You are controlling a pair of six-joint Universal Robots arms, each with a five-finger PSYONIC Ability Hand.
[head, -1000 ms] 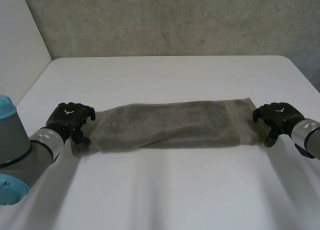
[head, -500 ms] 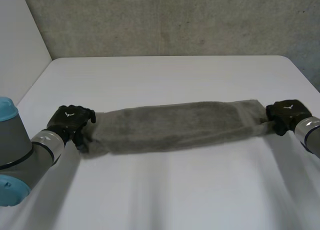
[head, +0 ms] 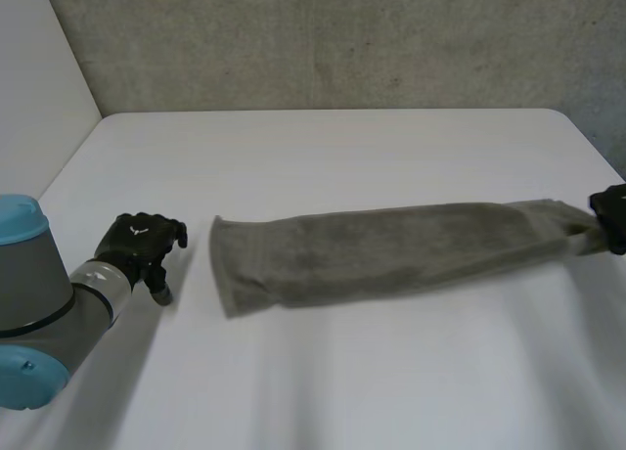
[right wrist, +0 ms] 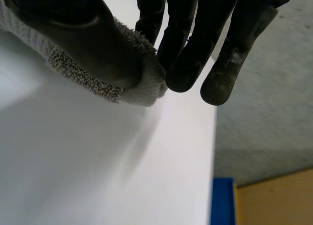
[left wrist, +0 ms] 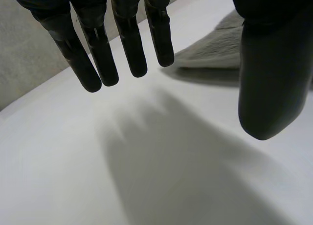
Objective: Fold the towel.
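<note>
The grey towel (head: 391, 249) lies as a long folded strip across the white table (head: 342, 147), slanting up toward the right. My right hand (head: 611, 215) is at the table's right edge, shut on the towel's right end. In the right wrist view its thumb (right wrist: 88, 34) pinches the towel's edge (right wrist: 134, 88) against the fingers. My left hand (head: 140, 240) rests open just off the towel's left end, apart from it. In the left wrist view its straight fingers (left wrist: 98, 54) hang above the bare table, with the towel's end (left wrist: 220, 44) beyond them.
The table's right edge runs just past my right hand, with a blue object (right wrist: 222, 200) below it on the floor. A grey wall (head: 342, 39) stands behind the table. Bare table surface lies in front of the towel.
My right hand shut on the towel's right end and pulled it to the right. My left hand let go, and the towel's left end slid away from it.
</note>
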